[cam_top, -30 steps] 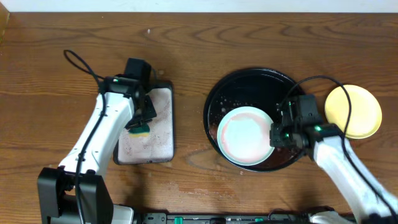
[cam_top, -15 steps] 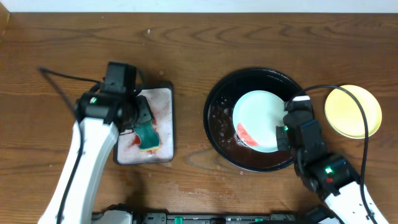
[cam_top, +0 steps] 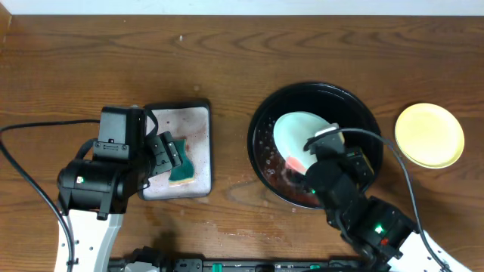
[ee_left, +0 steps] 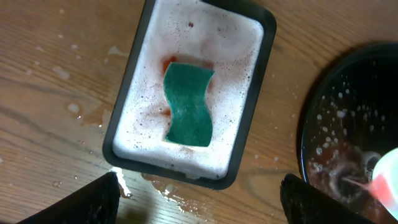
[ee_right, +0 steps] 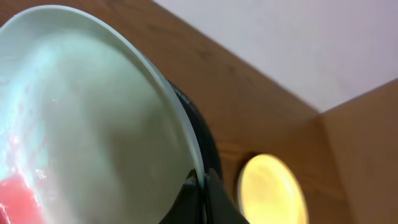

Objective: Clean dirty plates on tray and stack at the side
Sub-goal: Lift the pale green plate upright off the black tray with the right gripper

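In view are two plates, one tray, one pan and one sponge.

Nearest the robot's base, the right arm (cam_top: 363, 219) reaches over the near rim of the black tray (cam_top: 261, 113). The right jaws are closed almost together on the rim of the mint plate (cam_top: 299, 136). The right wrist view shows the dark fingers (ee_right: 216, 208) pinching that thin edge. The plate is held tilted above the inside of the tray, with a red sauce smear (cam_top: 293, 162) on its lower part. Whether that lower edge touches the tray cannot be told. The tray floor is wet and speckled with droplets.

At the same depth on the other side, the left arm (cam_top: 98, 177) hangs over the left edge of the pan (cam_top: 198, 113). The left jaws are spread wide and grip nothing. Their fingers (ee_left: 74, 202) sit at the bottom corners of the left wrist view. Beyond them the green sponge (ee_left: 188, 104) lies flat in the pan's foam, which is tinted red beside it. Small splashes mark the worktop (cam_top: 227, 53) around the pan.

Farther off, the yellow plate (cam_top: 429, 134) lies flat on the worktop just to the right of the tray, apart from its rim.
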Available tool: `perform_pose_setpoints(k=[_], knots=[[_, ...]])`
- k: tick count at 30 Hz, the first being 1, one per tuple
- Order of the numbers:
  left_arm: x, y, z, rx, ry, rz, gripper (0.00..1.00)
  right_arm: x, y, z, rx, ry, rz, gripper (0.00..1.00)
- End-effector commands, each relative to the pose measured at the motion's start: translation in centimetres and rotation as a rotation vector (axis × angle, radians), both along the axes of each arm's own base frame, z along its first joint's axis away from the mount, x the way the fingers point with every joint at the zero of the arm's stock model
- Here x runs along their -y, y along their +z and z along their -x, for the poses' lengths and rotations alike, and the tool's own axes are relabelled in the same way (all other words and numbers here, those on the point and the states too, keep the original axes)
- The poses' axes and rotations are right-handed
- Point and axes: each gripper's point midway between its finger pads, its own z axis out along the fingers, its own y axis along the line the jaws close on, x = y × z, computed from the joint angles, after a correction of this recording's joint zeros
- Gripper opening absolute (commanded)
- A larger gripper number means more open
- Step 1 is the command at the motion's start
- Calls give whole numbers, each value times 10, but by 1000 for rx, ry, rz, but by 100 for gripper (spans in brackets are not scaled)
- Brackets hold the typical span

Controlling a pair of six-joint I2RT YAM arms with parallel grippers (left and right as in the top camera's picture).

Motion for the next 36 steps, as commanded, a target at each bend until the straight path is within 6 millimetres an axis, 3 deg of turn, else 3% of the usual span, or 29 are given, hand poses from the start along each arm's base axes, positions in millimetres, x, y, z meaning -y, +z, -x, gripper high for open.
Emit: perform_pose_setpoints(k=[1, 9, 17, 36], knots=[[-1, 3, -2, 4, 7, -3, 83, 6, 20, 3, 75, -28, 127, 1], [-1, 2, -3, 2, 7, -4, 83, -12, 25, 12, 91, 66, 230, 1], [-1, 2, -3, 2, 7, -4, 84, -4, 38, 16, 151, -1, 273, 1], [-1, 2, -2, 1, 7, -4, 84, -4, 39, 16, 156, -5, 269, 1]])
